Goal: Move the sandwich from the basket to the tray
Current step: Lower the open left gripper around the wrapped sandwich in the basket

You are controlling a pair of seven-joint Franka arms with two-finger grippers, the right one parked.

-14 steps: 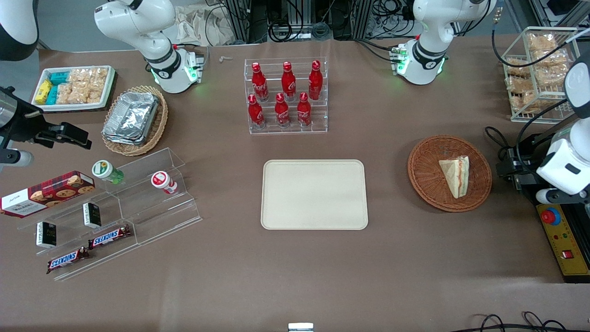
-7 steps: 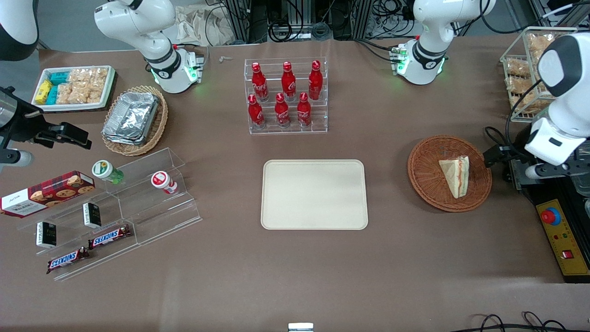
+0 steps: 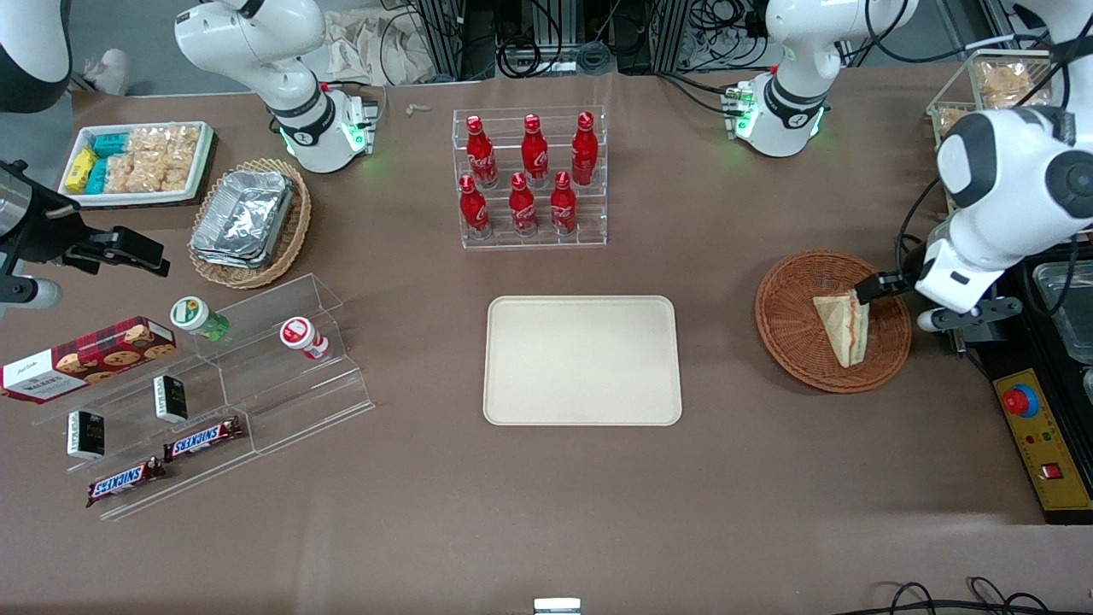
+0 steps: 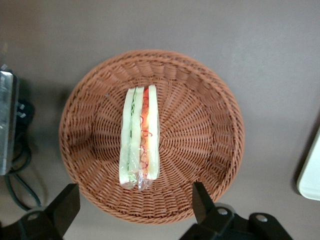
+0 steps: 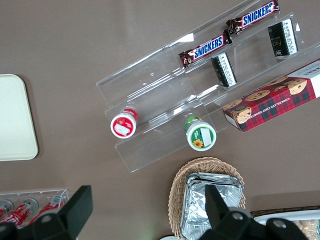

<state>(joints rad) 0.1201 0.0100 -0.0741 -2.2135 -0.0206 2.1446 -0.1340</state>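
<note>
The sandwich (image 3: 844, 326), a pale bread wedge with red and green filling, lies in the round reddish-brown wicker basket (image 3: 790, 337) toward the working arm's end of the table. The left wrist view shows the sandwich (image 4: 140, 142) edge-up in the basket (image 4: 200, 130). My left gripper (image 3: 897, 305) hangs above the basket's rim, beside the sandwich, open and empty. Its two dark fingers (image 4: 201, 202) stand wide apart in the left wrist view, the gripper (image 4: 134, 207) over the rim. The beige tray (image 3: 582, 360) lies empty mid-table.
A clear rack of red bottles (image 3: 529, 179) stands farther from the camera than the tray. A black control box with a red button (image 3: 1020, 401) lies beside the basket. A wire rack of snack bags (image 3: 995, 94) stands near the working arm's base. Snack shelves (image 3: 213, 384) lie toward the parked arm's end.
My left arm has swung in from the table's edge toward the basket. The gripper now hangs over the basket's rim beside the sandwich. The sandwich has not moved.
</note>
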